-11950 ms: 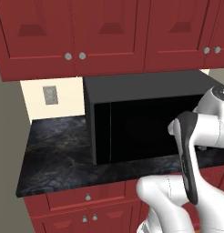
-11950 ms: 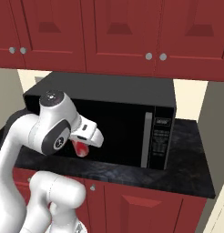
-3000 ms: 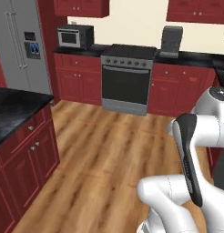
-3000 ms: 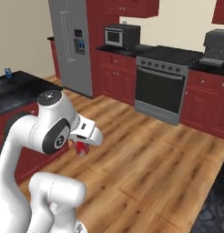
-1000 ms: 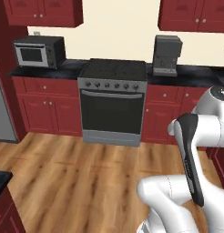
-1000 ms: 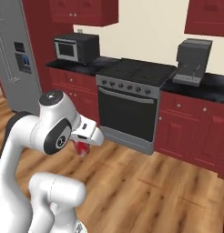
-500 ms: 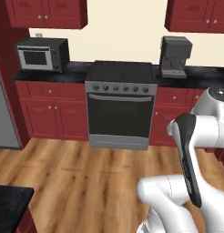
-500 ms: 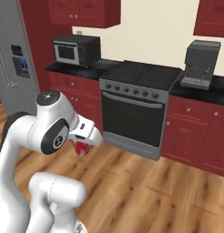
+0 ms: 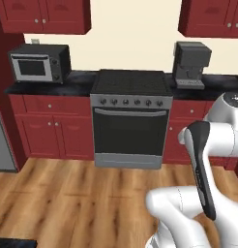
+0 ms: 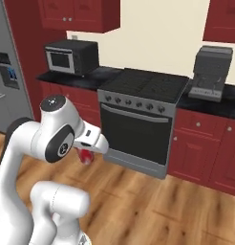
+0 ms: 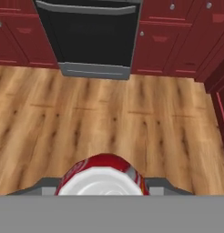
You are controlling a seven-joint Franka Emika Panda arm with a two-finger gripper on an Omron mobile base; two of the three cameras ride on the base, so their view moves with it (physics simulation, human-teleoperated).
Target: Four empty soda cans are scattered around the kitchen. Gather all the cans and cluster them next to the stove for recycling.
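Above the wood floor [image 11: 109,118], well short of the stove [image 9: 130,116], the gripper [image 10: 86,155] pinches a red can [image 11: 101,175]; the hand view looks down on its silver top between the two finger tips, and the right base view shows it as a red patch under the white wrist. That stove stands against the far wall, its black cooktop level with the dark counter [image 9: 77,82]. A toaster oven sits on the counter to the stove's left, and a grey coffee machine [image 9: 191,64] stands on the counter at its right. Red cabinets [image 10: 205,153] flank the oven door.
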